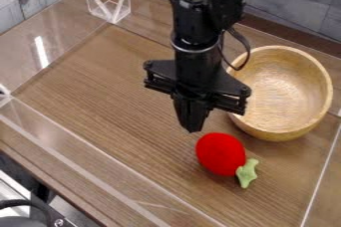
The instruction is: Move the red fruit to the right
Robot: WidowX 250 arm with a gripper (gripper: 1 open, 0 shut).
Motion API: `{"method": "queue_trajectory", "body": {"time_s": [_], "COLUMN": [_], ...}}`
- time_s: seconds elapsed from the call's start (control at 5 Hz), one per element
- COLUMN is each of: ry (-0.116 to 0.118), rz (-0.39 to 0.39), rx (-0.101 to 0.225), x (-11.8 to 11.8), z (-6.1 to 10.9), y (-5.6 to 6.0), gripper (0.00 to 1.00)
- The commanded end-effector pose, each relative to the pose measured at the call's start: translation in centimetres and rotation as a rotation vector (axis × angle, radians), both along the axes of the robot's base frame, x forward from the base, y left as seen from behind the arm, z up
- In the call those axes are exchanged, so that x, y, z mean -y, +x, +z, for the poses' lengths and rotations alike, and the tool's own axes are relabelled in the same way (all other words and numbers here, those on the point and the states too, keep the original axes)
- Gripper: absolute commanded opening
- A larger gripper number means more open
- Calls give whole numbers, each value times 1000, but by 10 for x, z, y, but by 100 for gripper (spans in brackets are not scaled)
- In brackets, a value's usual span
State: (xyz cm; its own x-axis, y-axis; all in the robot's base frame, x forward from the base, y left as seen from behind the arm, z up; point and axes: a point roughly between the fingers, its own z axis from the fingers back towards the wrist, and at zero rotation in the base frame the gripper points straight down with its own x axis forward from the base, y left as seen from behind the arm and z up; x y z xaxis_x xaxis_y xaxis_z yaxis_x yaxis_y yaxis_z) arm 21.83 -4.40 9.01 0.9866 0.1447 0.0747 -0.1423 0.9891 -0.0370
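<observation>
We see a light wooden bowl (282, 94) upright on the wood-grain table (94, 92); clear acrylic walls (40, 47) border that table.

The arm (200, 12) runs out of the picture at the top edge, so its upper part and base are out of sight. The hand (194, 124) hangs in front of the wooden bowl (286, 97) and covers the bowl's left rim. The table (94, 92) is cut off at the bottom and right edges. A dark shape (27, 214) in the bottom left corner is too cropped to identify. The clear bracket (110, 5) at the back is faint.
</observation>
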Motion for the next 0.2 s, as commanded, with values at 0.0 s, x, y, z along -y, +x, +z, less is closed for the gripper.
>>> {"method": "queue_trajectory", "body": {"time_s": [0.0], "ry": [-4], "rz": [-9], "rx": [34], "x": [3], "z": [6], "y": [5], "gripper": [0]}}
